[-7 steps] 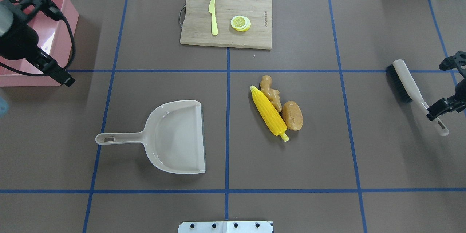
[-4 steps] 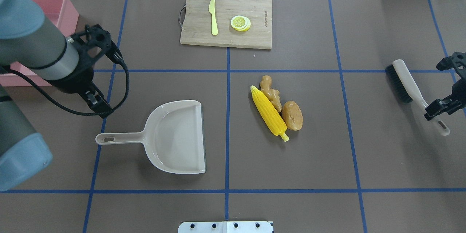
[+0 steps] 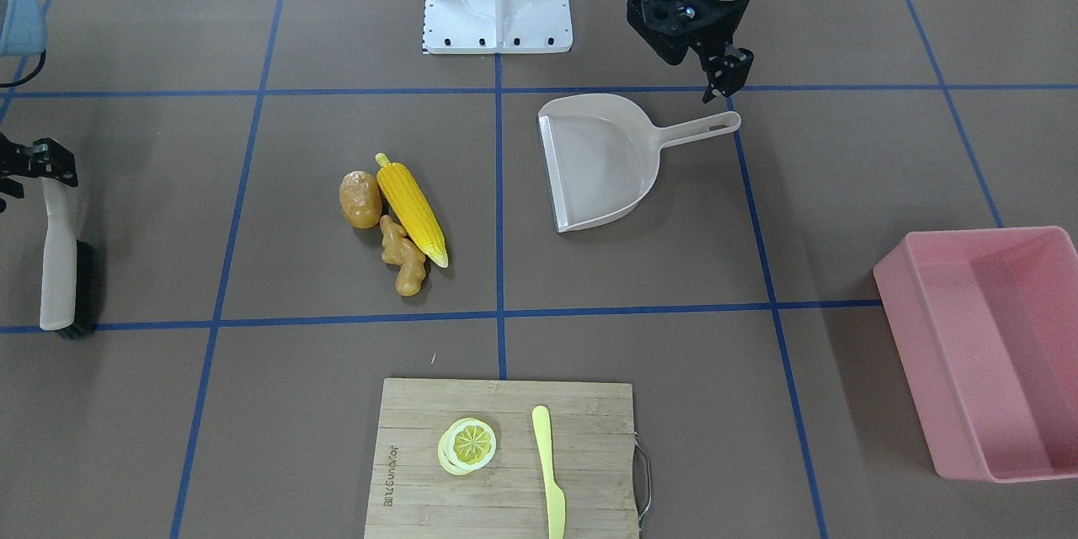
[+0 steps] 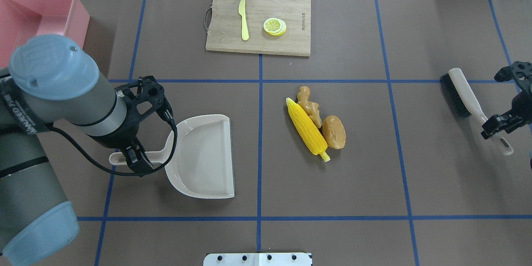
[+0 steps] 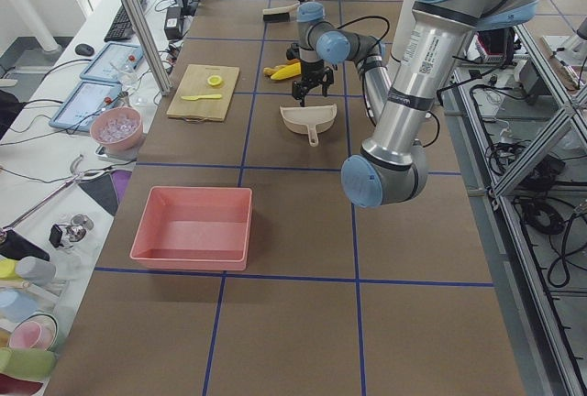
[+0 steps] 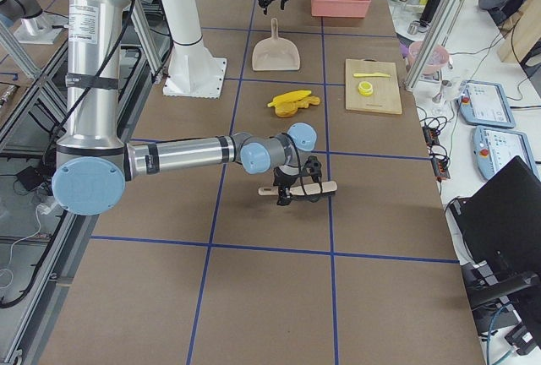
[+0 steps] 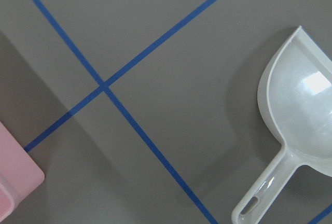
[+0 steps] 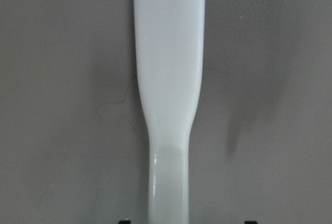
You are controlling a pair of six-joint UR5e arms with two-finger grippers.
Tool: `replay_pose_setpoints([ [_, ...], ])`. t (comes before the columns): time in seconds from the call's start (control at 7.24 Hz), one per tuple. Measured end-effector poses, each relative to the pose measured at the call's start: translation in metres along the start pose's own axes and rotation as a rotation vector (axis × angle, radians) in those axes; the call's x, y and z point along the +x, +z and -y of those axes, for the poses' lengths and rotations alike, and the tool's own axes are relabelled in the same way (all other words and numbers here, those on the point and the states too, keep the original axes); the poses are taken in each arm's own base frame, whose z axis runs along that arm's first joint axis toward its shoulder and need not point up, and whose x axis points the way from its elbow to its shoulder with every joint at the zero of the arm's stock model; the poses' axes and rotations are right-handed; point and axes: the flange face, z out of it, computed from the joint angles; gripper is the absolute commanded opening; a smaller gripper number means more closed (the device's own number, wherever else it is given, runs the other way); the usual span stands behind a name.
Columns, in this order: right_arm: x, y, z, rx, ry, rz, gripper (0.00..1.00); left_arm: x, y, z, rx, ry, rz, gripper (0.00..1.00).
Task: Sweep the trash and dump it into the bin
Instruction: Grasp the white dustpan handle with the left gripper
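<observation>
The trash lies in a tight cluster off the open edge of the beige dustpan [image 4: 203, 158], apart from it. The yellow corn cob [image 4: 307, 129] is nearest that edge and lies at a slant. The ginger root [image 4: 311, 106] and the potato [image 4: 334, 132] press against the cob's far side. A blue tape line [image 4: 259, 133] runs across the table between the dustpan's mouth and the cluster.

The left gripper [image 3: 726, 74] hangs over the dustpan's handle near its end, and its arm hides part of the handle in the overhead view. Its jaws are apart.

The pink bin [image 3: 918, 370] sits well beyond the handle end of the dustpan, toward the table's far side. A wooden cutting board [image 4: 257, 20] with a pale knife [image 4: 243, 18] and lemon slices [image 4: 274, 26] lies past the dustpan's mouth, toward that same side.

Far beyond the trash from the dustpan lies a brush [image 4: 461, 91]. The right gripper [image 4: 494, 126] straddles its handle, jaws apart, the tips on either side and not touching it.
</observation>
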Motion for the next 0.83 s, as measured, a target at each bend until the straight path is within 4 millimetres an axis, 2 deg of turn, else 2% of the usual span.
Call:
replay_pose_setpoints([
  [0.14,-0.004,0.004,0.0,-0.009,0.003,0.002,0.0,0.01,0.009,-0.001,-0.011,0.056,0.006,1.0],
  [0.41,-0.011,0.008,-0.001,-0.022,0.031,0.015,0.0,0.012,0.026,-0.008,-0.009,0.213,0.042,1.0],
  [0.55,-0.015,0.005,0.0,-0.019,0.031,0.02,0.0,0.007,0.041,-0.008,-0.002,0.255,0.059,1.0],
  [0.83,-0.026,-0.014,0.006,0.02,0.015,0.031,0.0,-0.003,0.071,-0.005,-0.007,0.293,0.071,1.0],
])
